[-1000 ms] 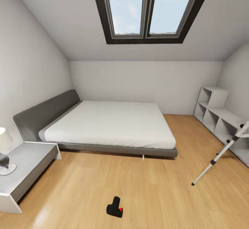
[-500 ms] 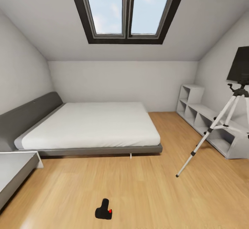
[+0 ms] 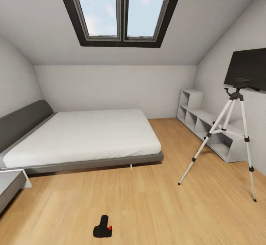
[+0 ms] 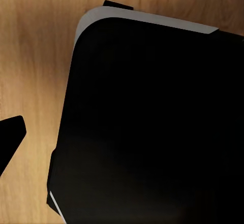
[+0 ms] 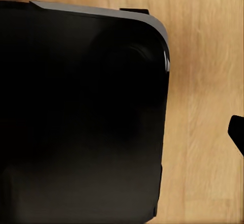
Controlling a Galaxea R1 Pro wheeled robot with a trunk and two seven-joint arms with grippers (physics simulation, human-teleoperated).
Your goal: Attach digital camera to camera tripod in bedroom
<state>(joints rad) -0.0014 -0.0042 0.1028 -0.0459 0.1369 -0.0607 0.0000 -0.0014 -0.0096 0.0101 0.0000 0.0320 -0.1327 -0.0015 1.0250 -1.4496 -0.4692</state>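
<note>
The digital camera point(image 3: 102, 228), small and black with a red button, lies on the wooden floor low in the head view, in front of me. The camera tripod point(image 3: 229, 134) stands at the right on silver-white legs, its black head point(image 3: 239, 84) bare, in front of the black wall TV point(image 3: 246, 68). Both arms hang beside my base. In the left wrist view one black fingertip point(image 4: 10, 140) shows at the picture's edge, and another fingertip point(image 5: 237, 132) shows in the right wrist view. Neither gripper holds anything.
A grey-framed white bed point(image 3: 81, 137) fills the left and middle of the room. White cube shelves point(image 3: 207, 126) line the right wall behind the tripod. A bedside table corner point(image 3: 11, 185) shows at far left. My black base point(image 4: 152, 122) stands on the wood floor.
The head view has swung to the right: bed, bedside table and camera slid left in the picture, and the whole tripod and the TV came into view. The things themselves have not moved.
</note>
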